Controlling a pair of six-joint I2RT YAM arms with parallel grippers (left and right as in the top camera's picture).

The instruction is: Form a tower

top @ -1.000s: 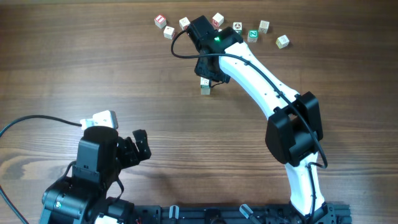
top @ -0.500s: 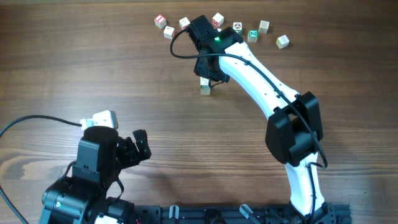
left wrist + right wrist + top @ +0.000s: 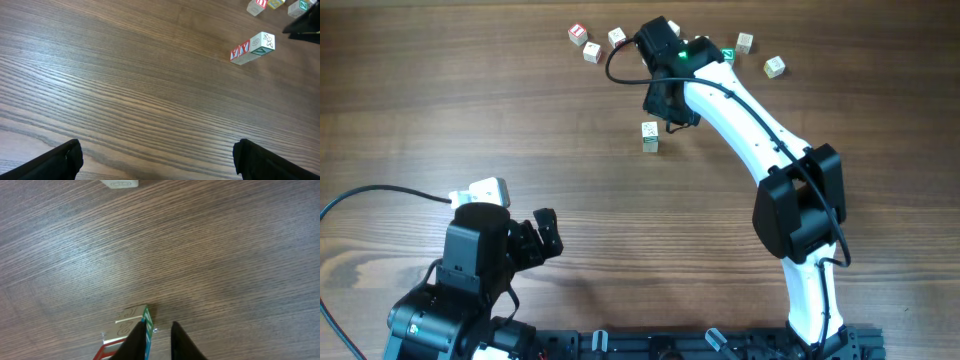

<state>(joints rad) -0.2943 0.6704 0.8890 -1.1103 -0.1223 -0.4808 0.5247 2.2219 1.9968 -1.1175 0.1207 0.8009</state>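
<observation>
overhead: the tower [image 3: 650, 136] stands upright on the wooden counter [image 3: 470, 110], by itself, out in the open. the right pincer [image 3: 672, 112] hangs just beyond it and off to one side, not touching it. loose cubes [image 3: 592, 52] lie scattered along the far edge, well apart from the tower. the left pincer [image 3: 542, 238] sits at the near corner, far from all of them, released and carrying nothing. left wrist: the two dark fingers [image 3: 65, 157] frame the bottom corners with only bare counter [image 3: 125, 75] between them. the tower [image 3: 252, 48] shows far off at upper right, white faces with red print on one cube and teal-green on the next. a few loose cubes [image 3: 257, 6] sit past it at the frame edge. right wrist: the right pincer [image 3: 159, 326] is parted by a narrow slit, wood grain showing through, grasping nothing. the tower [image 3: 131, 316] sits right against one finger [image 3: 135, 342], which partly hides it. teal edge and red print are visible; cannot tell whether they touch. one pale cube [image 3: 120, 183] lies at the top edge, cropped.
</observation>
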